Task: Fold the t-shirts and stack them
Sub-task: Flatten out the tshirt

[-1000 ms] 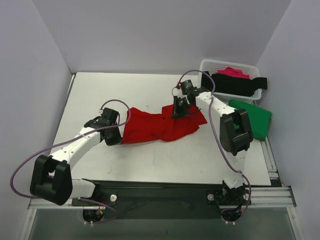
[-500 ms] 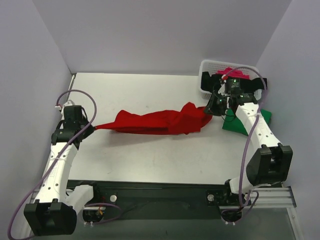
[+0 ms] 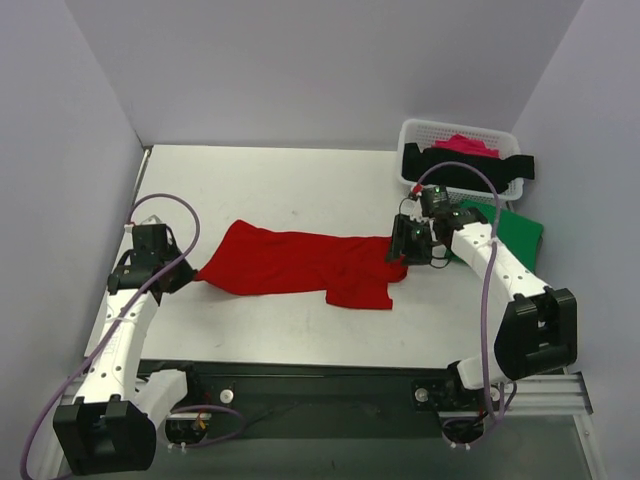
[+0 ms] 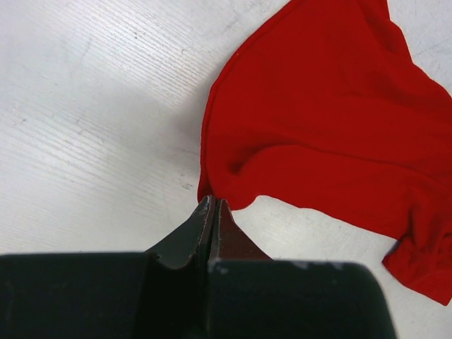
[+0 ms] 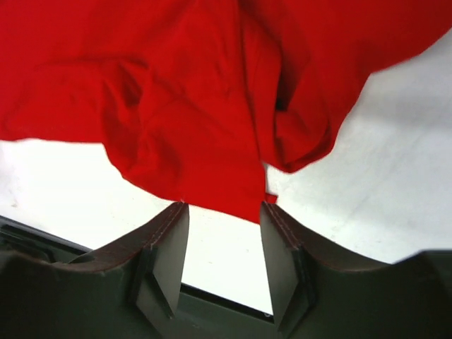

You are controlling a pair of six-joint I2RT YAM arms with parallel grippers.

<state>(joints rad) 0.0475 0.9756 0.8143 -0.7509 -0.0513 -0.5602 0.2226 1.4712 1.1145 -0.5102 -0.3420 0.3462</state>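
The red t-shirt (image 3: 300, 262) lies stretched out flat in the middle of the table (image 3: 300, 180), its long axis running left to right between the two arms. Its left end narrows to a corner and points straight at the left gripper (image 3: 180, 272), which is clenched on that corner (image 4: 212, 205). The wider right end bunches up, with one flap reaching toward the near edge. There the right gripper (image 3: 405, 245) is released, jaws apart, with the shirt's edge lying below its fingertips (image 5: 222, 208). Beyond the right arm a folded green t-shirt (image 3: 515, 232) sits at the table's right edge. Further back stands the white basket (image 3: 415, 135), with a black t-shirt (image 3: 470, 172) draped over it and a pink one (image 3: 465, 145) inside.
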